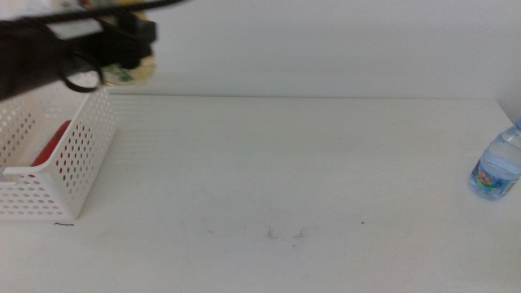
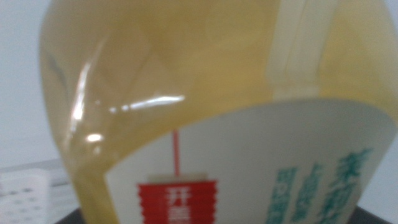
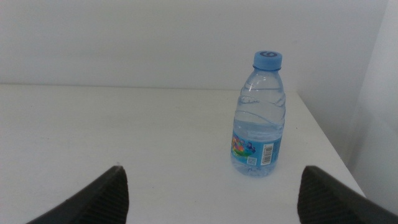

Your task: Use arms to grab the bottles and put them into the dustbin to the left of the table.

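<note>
The white counter [image 1: 293, 179] spreads wide, with faint dark scuffs near its front. At its left end stands the white perforated dustbin [image 1: 77, 167], and a red can [image 1: 50, 144] lies inside it. Above the dustbin's far side hangs the left arm [image 1: 32, 53], blurred; its left end effector [image 1: 122, 61] is clamped on the yellow tea bottle [image 2: 205, 112], whose amber body and green-and-white label fill the left wrist view. At the counter's right edge the small clear water bottle [image 3: 260, 118] stands upright, blue cap on. The right end effector [image 3: 211, 193] sits near it, jaws spread wide apart, not touching it.
</note>
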`<state>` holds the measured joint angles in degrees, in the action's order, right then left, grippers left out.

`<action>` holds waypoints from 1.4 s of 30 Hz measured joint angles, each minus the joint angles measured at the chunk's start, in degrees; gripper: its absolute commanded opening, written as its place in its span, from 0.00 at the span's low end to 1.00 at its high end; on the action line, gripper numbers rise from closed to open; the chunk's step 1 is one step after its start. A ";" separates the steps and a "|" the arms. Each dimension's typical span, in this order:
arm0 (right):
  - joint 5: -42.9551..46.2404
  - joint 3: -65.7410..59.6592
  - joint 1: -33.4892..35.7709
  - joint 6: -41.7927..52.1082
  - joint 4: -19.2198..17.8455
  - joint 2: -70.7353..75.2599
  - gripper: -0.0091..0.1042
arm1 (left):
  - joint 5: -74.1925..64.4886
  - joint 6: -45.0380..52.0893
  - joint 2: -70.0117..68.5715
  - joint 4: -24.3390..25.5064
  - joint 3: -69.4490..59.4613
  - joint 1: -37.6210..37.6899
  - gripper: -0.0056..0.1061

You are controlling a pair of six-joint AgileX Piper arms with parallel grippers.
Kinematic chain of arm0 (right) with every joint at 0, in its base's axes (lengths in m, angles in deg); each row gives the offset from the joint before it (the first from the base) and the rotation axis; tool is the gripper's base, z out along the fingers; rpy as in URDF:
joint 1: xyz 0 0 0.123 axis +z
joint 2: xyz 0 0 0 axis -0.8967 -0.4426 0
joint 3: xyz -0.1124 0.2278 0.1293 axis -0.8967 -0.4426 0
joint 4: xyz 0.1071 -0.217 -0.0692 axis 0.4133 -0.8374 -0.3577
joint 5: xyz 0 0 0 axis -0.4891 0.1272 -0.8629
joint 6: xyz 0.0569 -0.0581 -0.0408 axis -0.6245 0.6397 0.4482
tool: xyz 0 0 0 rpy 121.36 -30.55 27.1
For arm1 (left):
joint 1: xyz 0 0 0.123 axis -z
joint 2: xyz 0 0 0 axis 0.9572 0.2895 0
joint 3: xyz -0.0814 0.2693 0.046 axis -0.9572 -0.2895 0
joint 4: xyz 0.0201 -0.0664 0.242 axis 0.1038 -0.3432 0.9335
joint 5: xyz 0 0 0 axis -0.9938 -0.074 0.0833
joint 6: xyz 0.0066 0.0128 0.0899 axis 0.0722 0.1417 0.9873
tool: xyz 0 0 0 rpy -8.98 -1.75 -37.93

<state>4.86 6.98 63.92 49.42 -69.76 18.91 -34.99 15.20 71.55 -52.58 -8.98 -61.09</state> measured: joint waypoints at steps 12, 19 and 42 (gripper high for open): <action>0.00 0.00 0.00 0.00 0.00 0.00 0.85 | -34.46 -37.35 4.20 47.27 16.73 -23.78 0.03; 0.00 0.00 0.00 0.00 0.00 0.00 0.85 | -51.20 -38.51 18.09 54.43 33.52 -29.23 0.03; 0.00 0.00 0.00 0.00 0.00 0.00 0.85 | -59.06 -36.98 37.23 59.03 37.28 -29.23 0.18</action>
<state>4.86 6.98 63.92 49.42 -69.76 18.91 -94.05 -21.78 108.78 6.45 28.31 -90.32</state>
